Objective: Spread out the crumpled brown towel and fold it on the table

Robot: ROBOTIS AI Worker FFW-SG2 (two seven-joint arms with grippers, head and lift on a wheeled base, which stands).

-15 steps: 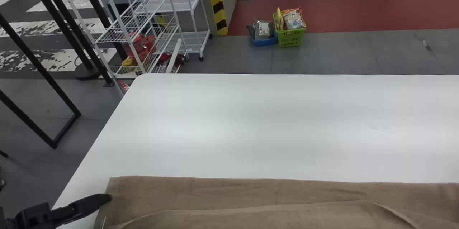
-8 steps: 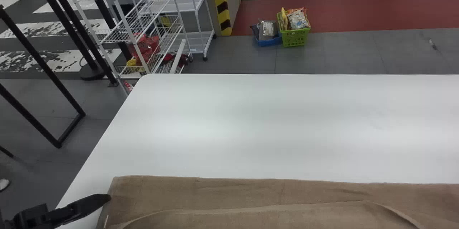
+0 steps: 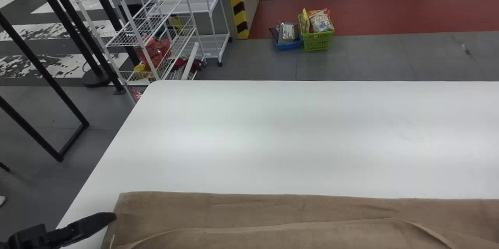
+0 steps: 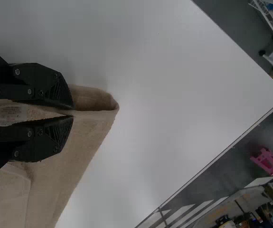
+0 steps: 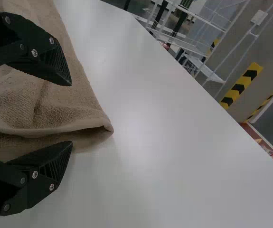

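Observation:
The brown towel [image 3: 273, 210] lies spread along the near side of the white table, with a long raised fold running across it. At the towel's left edge is my left gripper [image 3: 111, 216]. In the left wrist view, the left gripper [image 4: 73, 112] is shut on a fold of the towel [image 4: 86, 137] close to a corner, the cloth pinched between its fingertips. The right wrist view has my right gripper [image 5: 71, 114] open, its fingers on either side of a folded corner of the towel [image 5: 55, 107].
The white table [image 3: 273, 136] reaches out beyond the towel. Past its far left corner stand white wire shelves [image 3: 136, 27] and black posts. A green basket [image 3: 317, 41] and a blue one [image 3: 288, 45] sit on the floor behind.
In the head view my left gripper has shifted slightly left along the towel's edge. The towel looks much the same.

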